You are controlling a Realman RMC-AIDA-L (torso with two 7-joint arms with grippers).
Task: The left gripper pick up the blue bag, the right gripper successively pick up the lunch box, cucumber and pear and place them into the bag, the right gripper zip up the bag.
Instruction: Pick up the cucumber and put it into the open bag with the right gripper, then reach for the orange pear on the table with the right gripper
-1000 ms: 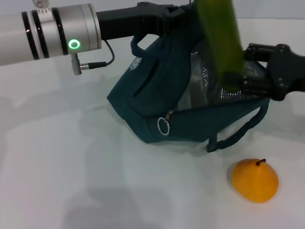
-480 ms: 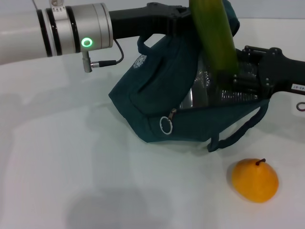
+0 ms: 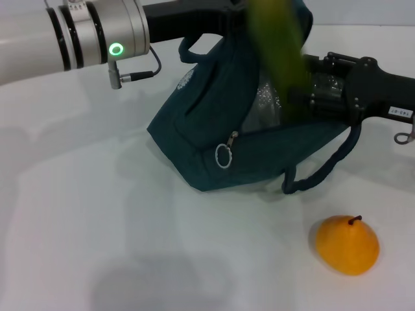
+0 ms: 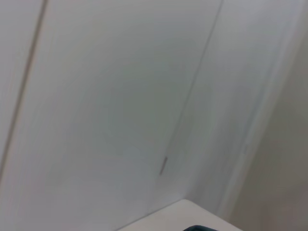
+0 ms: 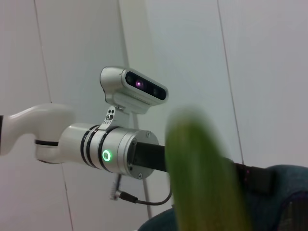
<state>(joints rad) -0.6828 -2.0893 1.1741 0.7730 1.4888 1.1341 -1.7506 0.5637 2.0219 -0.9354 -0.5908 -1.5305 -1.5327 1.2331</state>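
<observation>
Head view shows my left gripper [image 3: 224, 14] at twelve o'clock, its fingers clamped on the top of the blue bag [image 3: 207, 136] and holding it up on the table [image 3: 97, 227] with the mouth gaping toward three o'clock. My right gripper [image 3: 305, 97] comes in from three o'clock, fingers opening at the lower end of the cucumber [image 3: 275, 45], which stands nearly upright with that end at the silvery opening. The pear [image 3: 347, 245] sits at five o'clock, apart from the bag. I cannot see the lunch box; it may be inside.

Risk, as I judge it: the cucumber is about as long as the bag is wide, so released upright it could tip out over the rim, or snag the lining and tug the bag from my left grip.
</observation>
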